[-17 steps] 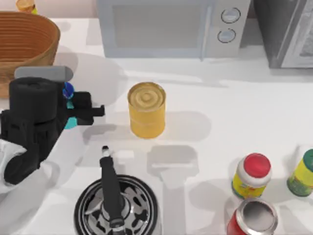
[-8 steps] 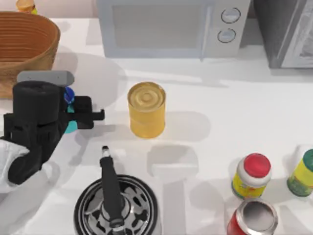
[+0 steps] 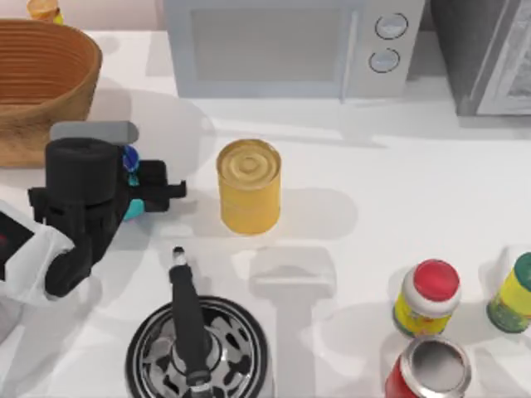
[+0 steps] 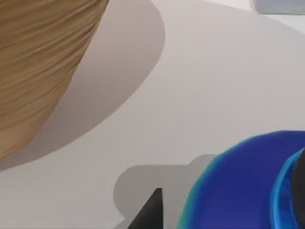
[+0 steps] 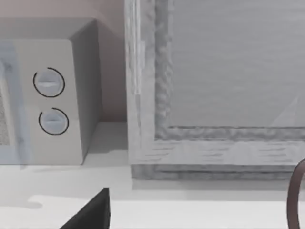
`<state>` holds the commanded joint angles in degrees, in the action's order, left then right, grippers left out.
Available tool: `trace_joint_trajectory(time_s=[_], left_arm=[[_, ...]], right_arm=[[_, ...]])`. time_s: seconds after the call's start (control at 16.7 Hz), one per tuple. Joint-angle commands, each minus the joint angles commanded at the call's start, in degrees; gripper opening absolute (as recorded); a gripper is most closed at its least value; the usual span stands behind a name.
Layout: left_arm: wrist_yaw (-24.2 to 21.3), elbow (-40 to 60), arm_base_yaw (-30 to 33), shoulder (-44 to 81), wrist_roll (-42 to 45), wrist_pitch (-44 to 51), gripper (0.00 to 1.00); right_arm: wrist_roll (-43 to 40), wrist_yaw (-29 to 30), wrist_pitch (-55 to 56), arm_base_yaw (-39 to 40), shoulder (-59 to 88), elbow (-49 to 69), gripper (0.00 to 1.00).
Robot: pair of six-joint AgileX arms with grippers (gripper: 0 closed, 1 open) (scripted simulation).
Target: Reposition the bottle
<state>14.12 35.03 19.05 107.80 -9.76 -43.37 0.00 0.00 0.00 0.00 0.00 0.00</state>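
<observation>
The bottle (image 3: 130, 157), cyan with a dark blue shoulder, stands at the table's left between the basket and the yellow can. My left gripper (image 3: 137, 186) is shut on it, the black wrist covering most of its body. Close up in the left wrist view, the bottle's blue shoulder (image 4: 238, 186) sits beside one dark fingertip (image 4: 148, 214). My right arm stays parked off to the right; one of its fingers (image 5: 93, 212) shows far to one side, the gripper open and facing the grey-framed box.
A woven basket (image 3: 41, 75) stands at the back left and a yellow can (image 3: 249, 186) just right of the bottle. A black pan (image 3: 195, 348) sits at the front. A microwave (image 3: 290, 46) lines the back. Red-capped (image 3: 427, 298) and green-capped (image 3: 514, 294) bottles and a red can (image 3: 427, 369) crowd the front right.
My left gripper has carried the bottle a little to the right, toward the yellow can. Nothing else has moved.
</observation>
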Motion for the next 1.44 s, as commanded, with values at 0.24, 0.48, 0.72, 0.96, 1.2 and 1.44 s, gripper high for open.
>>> trace_joint_trajectory(time_s=[0.24, 0.48, 0.72, 0.96, 1.2, 1.44], left_arm=[[-0.20, 0.45, -0.19, 0.98, 0.03, -0.97, 0.00], [-0.20, 0.45, -0.19, 0.98, 0.03, -0.97, 0.23], [-0.20, 0.45, -0.19, 0.98, 0.03, -0.97, 0.53], [-0.20, 0.45, -0.19, 0.98, 0.03, -0.97, 0.83], [-0.20, 0.45, -0.19, 0.98, 0.03, -0.97, 1.00], [-0.20, 0.45, -0.19, 0.98, 0.03, -0.97, 1.00]], right_arm=[[0.00, 0.00, 0.00, 0.00, 0.00, 0.00, 1.00], [0.00, 0.00, 0.00, 0.00, 0.00, 0.00, 1.00], [0.00, 0.00, 0.00, 0.00, 0.00, 0.00, 1.00], [0.00, 0.00, 0.00, 0.00, 0.00, 0.00, 1.00], [0.00, 0.00, 0.00, 0.00, 0.00, 0.00, 1.00], [0.00, 0.00, 0.00, 0.00, 0.00, 0.00, 1.00]])
